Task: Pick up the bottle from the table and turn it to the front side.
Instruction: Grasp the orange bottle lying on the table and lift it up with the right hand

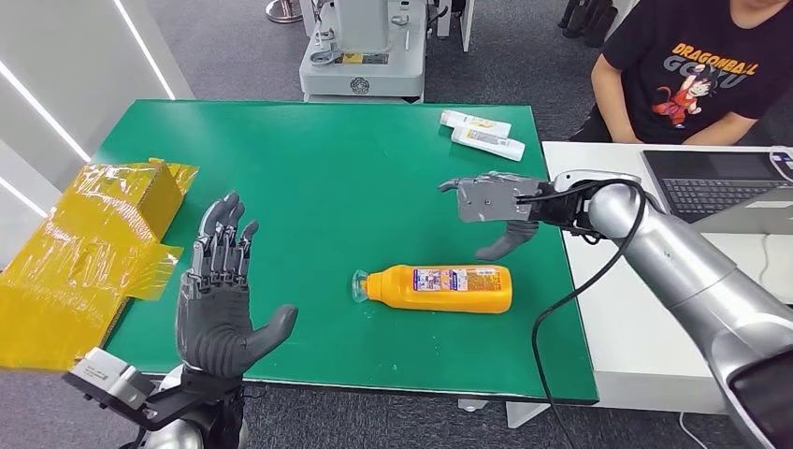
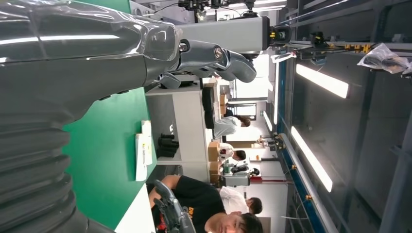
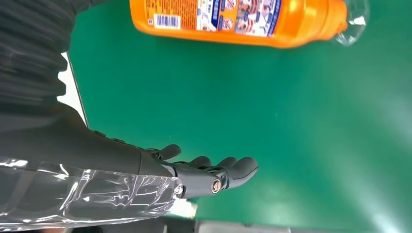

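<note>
Left hand [image 1: 220, 299] fingers apart, empty; orange bottle [image 1: 439, 288] lying on green table [image 1: 318, 178]; right hand [image 1: 496, 210] fingers apart, above.

Silver right arm [image 1: 692, 271] trailing a black cable [image 1: 598, 271], dark grey hands, left hand [image 1: 217, 299] with ribbed grey wrist cover.

Green-topped bench [image 1: 318, 178] standing on grey carpeted floor [image 1: 234, 47]. To one side, a white desk [image 1: 636, 309] abuts the bench edge and carries an open laptop [image 1: 711, 187]; a person in a black printed T-shirt [image 1: 701, 70] sits behind it. A grey machine base [image 1: 363, 56] stands beyond the far edge of the bench. White wall panels with diagonal light strips [image 1: 42, 112] border the other side. Long ceiling light bars [image 2: 323, 80] run overhead, and seated people [image 2: 228, 126] occupy distant workstations.
</note>
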Robot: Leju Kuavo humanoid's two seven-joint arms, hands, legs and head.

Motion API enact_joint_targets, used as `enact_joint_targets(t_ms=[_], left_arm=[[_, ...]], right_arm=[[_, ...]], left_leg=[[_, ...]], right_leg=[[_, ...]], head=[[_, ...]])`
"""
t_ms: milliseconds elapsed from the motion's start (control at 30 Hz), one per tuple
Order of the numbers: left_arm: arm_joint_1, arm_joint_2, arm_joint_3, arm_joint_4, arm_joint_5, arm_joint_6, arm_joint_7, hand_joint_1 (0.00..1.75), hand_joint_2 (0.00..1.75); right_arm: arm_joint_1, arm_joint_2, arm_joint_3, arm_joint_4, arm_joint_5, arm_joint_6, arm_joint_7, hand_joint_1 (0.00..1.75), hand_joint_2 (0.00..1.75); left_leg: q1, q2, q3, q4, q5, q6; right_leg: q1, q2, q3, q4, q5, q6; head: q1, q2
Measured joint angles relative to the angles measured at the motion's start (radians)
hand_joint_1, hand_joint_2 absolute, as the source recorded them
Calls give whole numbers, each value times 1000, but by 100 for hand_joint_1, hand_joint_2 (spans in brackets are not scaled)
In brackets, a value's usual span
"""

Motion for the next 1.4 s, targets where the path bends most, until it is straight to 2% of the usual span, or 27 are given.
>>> enact_joint_targets(t_ms=[267, 667, 733, 867, 967, 1400], left_arm=[[-8, 9, 0, 9, 15, 10, 0, 0, 175], [-10, 21, 8, 24, 38, 36, 0, 0, 175], [-9, 23, 8, 26, 38, 39, 0, 0, 175], [-6, 26, 15, 27, 35, 47, -1, 0, 175], [-2, 27, 20, 29, 30, 48, -1, 0, 175], [-2, 28, 22, 60, 26, 49, -1, 0, 175]], right_arm=[[-5, 31, 110, 71, -23, -36, 2, 0, 175], [50, 44, 214, 201, 31, -162, -37, 0, 175], [58, 46, 221, 216, 68, -214, -39, 0, 175], [86, 52, 227, 243, 201, -385, -64, 0, 175], [112, 53, 221, 255, 256, -467, -91, 0, 175], [193, 53, 127, 264, 321, -535, -148, 0, 175]], left_leg=[[0, 0, 0, 0, 0, 0], [0, 0, 0, 0, 0, 0], [0, 0, 0, 0, 0, 0], [0, 0, 0, 0, 0, 0], [0, 0, 0, 0, 0, 0], [0, 1, 4, 0, 0, 0]], right_leg=[[0, 0, 0, 0, 0, 0], [0, 0, 0, 0, 0, 0], [0, 0, 0, 0, 0, 0], [0, 0, 0, 0, 0, 0], [0, 0, 0, 0, 0, 0], [0, 1, 3, -1, 0, 0]], head=[[0, 0], [0, 0], [0, 0], [0, 0], [0, 0], [0, 0]])
